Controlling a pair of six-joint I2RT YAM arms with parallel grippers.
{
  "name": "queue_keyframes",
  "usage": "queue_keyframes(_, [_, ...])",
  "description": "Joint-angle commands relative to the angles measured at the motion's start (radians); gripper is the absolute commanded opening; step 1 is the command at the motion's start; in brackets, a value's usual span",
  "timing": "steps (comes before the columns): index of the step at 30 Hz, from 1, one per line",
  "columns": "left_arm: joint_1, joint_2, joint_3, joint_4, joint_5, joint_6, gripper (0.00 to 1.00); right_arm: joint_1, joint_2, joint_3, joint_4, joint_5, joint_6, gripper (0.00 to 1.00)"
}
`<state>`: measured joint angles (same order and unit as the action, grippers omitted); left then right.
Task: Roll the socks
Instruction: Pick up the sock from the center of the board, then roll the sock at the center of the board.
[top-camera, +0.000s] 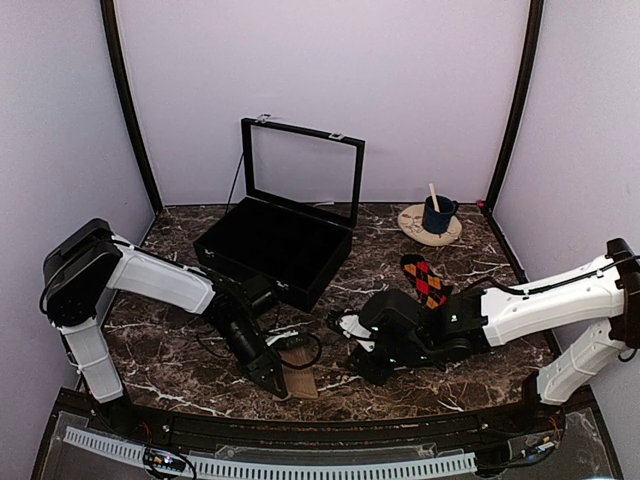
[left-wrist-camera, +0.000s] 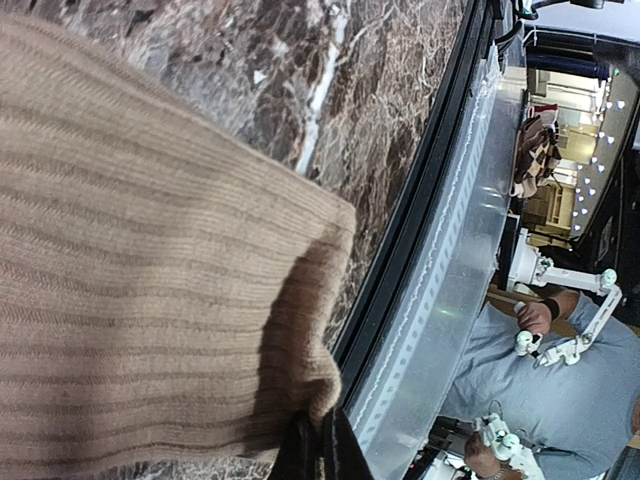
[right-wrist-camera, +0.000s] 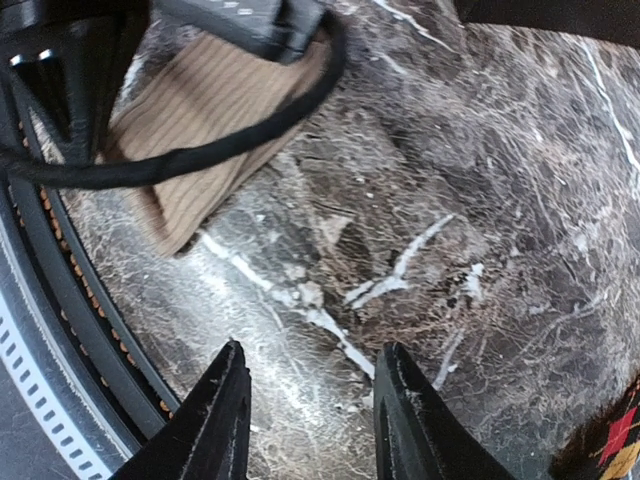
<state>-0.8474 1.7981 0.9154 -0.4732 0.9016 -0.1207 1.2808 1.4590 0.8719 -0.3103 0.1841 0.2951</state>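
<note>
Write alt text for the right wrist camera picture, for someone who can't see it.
The right gripper hangs open over the brown marble table, nothing between its fingers. A tan ribbed sock lies upper left, partly hidden by a black cable; a corner of the argyle sock shows lower right.

The tan sock (top-camera: 298, 383) lies flat with its ribbed brown side up, near the bottom centre of the top view, and one corner is gathered up. The argyle sock (top-camera: 425, 282), black with red-orange diamonds, lies well apart from it, right of centre and partly hidden.
</note>
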Motion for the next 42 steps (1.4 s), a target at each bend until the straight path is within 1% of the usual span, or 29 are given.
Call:
queue_keyframes(1, [0.022,0.017,-0.004,-0.022,0.062,-0.007,0.00,0.034,0.017,0.043,0.046,-0.028,-0.053,0.40])
queue_keyframes(13, [0.059,0.012,-0.010,-0.020,0.063,-0.051,0.00,0.112,0.123,0.126,0.064,-0.072,-0.154,0.43])
queue_keyframes(23, [0.070,0.027,-0.036,0.013,0.060,-0.080,0.00,0.134,0.252,0.222,0.070,-0.105,-0.264,0.46])
queue_keyframes(30, [0.084,0.037,-0.037,0.011,0.064,-0.075,0.00,0.134,0.317,0.249,0.094,-0.128,-0.317,0.48])
queue_keyframes(35, [0.091,0.050,-0.031,0.003,0.066,-0.066,0.00,0.134,0.368,0.268,0.113,-0.129,-0.349,0.47])
queue_keyframes(42, [0.101,0.058,-0.025,-0.013,0.067,-0.055,0.00,0.132,0.428,0.274,0.141,-0.114,-0.390,0.43])
